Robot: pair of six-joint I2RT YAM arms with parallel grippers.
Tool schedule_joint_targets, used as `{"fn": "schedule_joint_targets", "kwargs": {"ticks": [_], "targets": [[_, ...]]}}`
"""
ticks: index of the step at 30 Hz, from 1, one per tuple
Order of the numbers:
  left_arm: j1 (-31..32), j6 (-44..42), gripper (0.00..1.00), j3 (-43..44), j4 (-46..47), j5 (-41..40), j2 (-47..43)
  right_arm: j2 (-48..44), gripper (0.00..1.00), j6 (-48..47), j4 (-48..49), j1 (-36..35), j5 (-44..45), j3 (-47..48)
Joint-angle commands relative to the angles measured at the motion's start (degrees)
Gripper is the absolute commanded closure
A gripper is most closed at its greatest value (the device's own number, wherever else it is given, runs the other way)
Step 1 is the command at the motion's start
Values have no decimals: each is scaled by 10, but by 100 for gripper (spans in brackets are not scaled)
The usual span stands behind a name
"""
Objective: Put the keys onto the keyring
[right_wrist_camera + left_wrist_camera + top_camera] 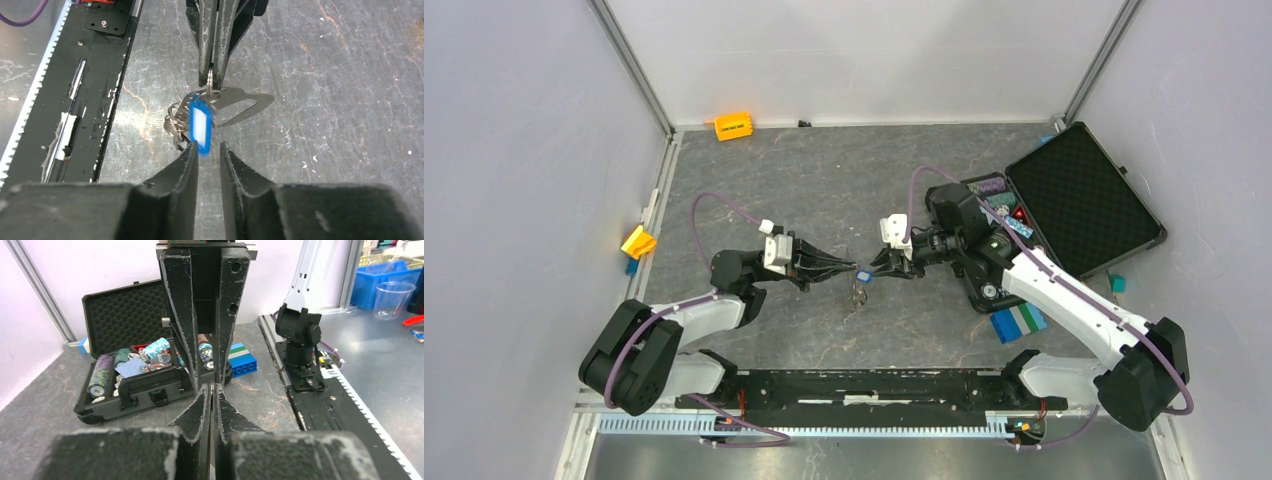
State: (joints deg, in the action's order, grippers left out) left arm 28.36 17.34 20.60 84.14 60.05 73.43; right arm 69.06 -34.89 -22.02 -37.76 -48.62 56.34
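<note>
The grey flat keyring hangs in the air from my left gripper, whose fingers come down from the top of the right wrist view and are shut on a thin metal edge at its top. A blue tag dangles from it, blurred, beside a bunch of small keys. My right gripper is open by a narrow gap just below the tag, which sits at its left fingertip and outside the gap. From above, both grippers meet tip to tip at mid-table: left, right, with the tag between them and the keys hanging below.
An open black case with poker chips lies at the right, close behind my right arm. A blue, green and white block sits near it. An orange block lies at the back wall and a yellow one at the left edge.
</note>
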Motion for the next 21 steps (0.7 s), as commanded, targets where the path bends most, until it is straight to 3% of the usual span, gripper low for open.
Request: {"fn": "schedule_joint_targets", "kwargs": {"ticks": [1,5,14,21], "targets": [[-2,42,98,14,51,-11,-13,1,65,-11,0,0,-18,11],[-2,49,98,16,51,-10,-13,-2,54,2,7,1,-25,34],[-2,53,98,18,51,-8,-7,23,67,68,52,1,-86,52],[-2,52,98,18,50,-8,-6,33,72,85,70,-6,-99,47]]}}
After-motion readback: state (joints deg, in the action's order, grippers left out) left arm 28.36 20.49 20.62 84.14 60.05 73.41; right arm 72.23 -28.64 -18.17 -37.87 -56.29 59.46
